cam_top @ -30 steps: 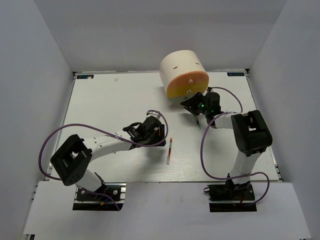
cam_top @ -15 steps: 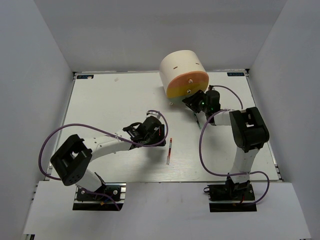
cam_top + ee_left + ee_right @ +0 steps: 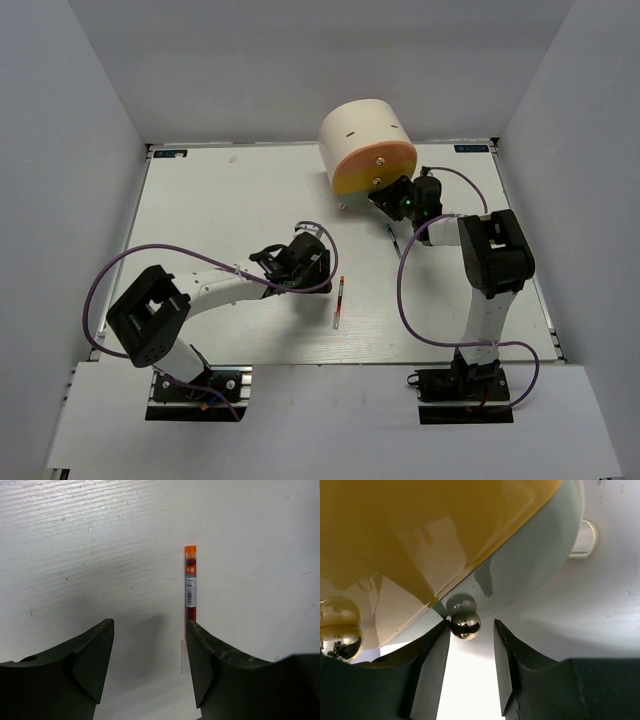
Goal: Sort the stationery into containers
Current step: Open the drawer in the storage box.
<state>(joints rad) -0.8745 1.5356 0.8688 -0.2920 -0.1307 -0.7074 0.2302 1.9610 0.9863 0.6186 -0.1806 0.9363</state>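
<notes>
The cream cylindrical drawer unit (image 3: 358,132) stands at the back, its orange and yellow face (image 3: 375,168) turned toward the right arm. My right gripper (image 3: 392,198) is open at the lower edge of that face. In the right wrist view, my right gripper (image 3: 471,626) has a shiny round knob (image 3: 465,624) of the pale green drawer (image 3: 535,555) between its jaws, touching the left finger. My left gripper (image 3: 321,267) is open and empty. In the left wrist view, my left gripper (image 3: 150,662) is low over the table, with the thin red pen (image 3: 190,586) beside its right finger (image 3: 202,662). A thin dark pen (image 3: 393,238) lies below the right gripper.
The red pen (image 3: 339,300) lies near the middle of the white table (image 3: 220,200). A second knob (image 3: 340,641) shows at the left of the right wrist view. A small foot (image 3: 583,539) of the unit rests on the table. Grey walls enclose three sides.
My right gripper has moved slightly back toward the unit's face, leaving the dark pen uncovered on the table. My left gripper has stayed still.
</notes>
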